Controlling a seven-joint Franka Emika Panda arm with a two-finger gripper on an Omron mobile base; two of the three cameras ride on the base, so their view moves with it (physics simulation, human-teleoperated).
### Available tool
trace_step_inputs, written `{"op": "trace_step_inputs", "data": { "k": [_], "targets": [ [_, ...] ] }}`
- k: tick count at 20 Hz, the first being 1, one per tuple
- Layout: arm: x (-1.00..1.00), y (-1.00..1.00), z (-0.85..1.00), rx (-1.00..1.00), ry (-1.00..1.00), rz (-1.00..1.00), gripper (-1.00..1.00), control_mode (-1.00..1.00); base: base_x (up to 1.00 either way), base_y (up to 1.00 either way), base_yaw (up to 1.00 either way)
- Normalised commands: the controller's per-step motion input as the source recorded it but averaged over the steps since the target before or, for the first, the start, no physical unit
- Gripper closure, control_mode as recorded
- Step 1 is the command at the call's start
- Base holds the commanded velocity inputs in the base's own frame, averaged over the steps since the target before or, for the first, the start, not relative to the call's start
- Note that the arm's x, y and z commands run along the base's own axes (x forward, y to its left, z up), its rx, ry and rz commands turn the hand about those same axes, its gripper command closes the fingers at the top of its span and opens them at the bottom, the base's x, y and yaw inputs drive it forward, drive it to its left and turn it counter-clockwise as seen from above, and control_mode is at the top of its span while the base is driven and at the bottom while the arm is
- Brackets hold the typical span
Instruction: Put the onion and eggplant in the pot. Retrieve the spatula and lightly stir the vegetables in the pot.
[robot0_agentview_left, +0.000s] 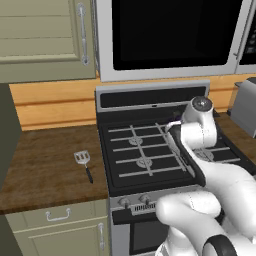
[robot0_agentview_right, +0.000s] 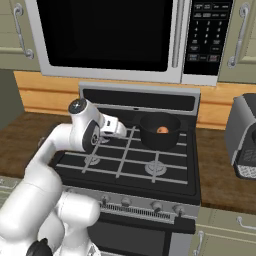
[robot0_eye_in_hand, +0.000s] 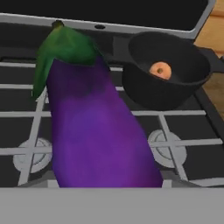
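Pincer (robot0_agentview_right: 120, 131) over the stove (robot0_agentview_right: 131, 165), clenched on the eggplant (robot0_eye_in_hand: 94, 127): purple body w/ green cap fills hand view close up, sticking out fwd from the pincer. Pot (robot0_eye_in_hand: 165, 75) ahead and to the right of the pincer on a rear burner, onion (robot0_eye_in_hand: 160, 70) inside it. Spatula (robot0_agentview_left: 84, 164) lies well off to the pincer's left on the wood counter (robot0_agentview_left: 45, 170), apart from the stove.

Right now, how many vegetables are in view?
2. The onion sits inside the pot on the stove's back burner. The eggplant is close in front of the gripper, above the grates. More may be hidden.
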Motion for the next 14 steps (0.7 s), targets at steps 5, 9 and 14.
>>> {"op": "trace_step_inputs", "data": {
  "k": [5,9,14],
  "targets": [
    [0.32,-0.67,0.0,0.06,-0.02,-0.01,1.0,-1.0,0.0,0.0,0.0],
    [0.73,-0.59,0.0,0.04,-0.01,0.0,1.0,-1.0,0.0,0.0,0.0],
    [0.93,-0.74,0.0,0.0,0.07,-0.01,1.0,-1.0,0.0,0.0,0.0]
  ]
}}
